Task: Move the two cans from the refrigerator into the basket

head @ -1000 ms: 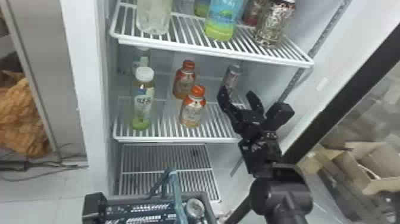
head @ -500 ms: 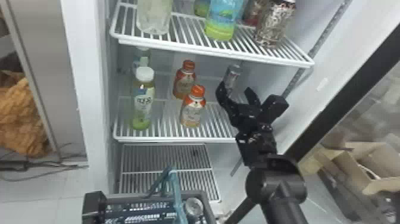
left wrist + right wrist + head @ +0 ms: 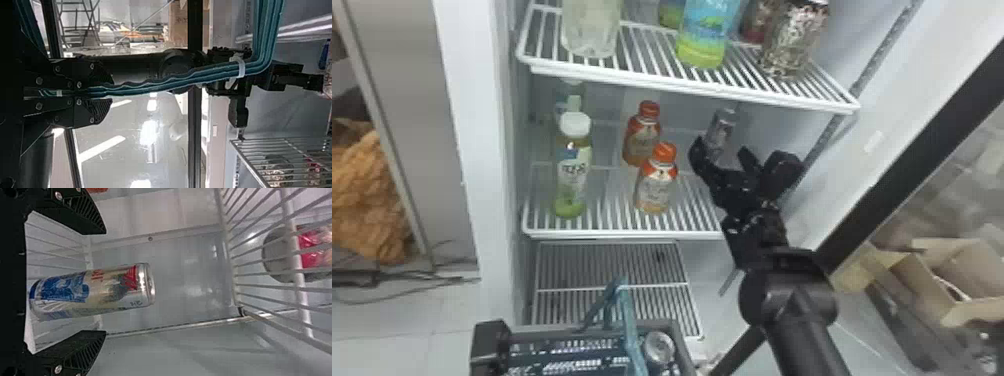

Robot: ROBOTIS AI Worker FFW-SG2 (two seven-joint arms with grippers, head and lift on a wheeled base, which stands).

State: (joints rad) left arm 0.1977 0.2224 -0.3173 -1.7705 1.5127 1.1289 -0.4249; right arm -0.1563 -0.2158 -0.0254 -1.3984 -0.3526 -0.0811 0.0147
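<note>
The right arm (image 3: 757, 250) is showing black, a rounded joint (image 3: 782, 295) bulging wider than its smooth tube (image 3: 807, 347). Its black fingers (image 3: 74, 342) are tapering, with ribbed edges (image 3: 89, 354), and silvery screws (image 3: 58, 369) are dotting them.

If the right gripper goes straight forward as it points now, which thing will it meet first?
Most likely the silver can: it shows in line with the space between the open fingers of the right gripper. How deep it stands, I cannot tell.

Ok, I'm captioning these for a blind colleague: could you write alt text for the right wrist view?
A slim can stands in the fridge between the open fingers of the right claw, touching neither, below a wire shelf.
</note>
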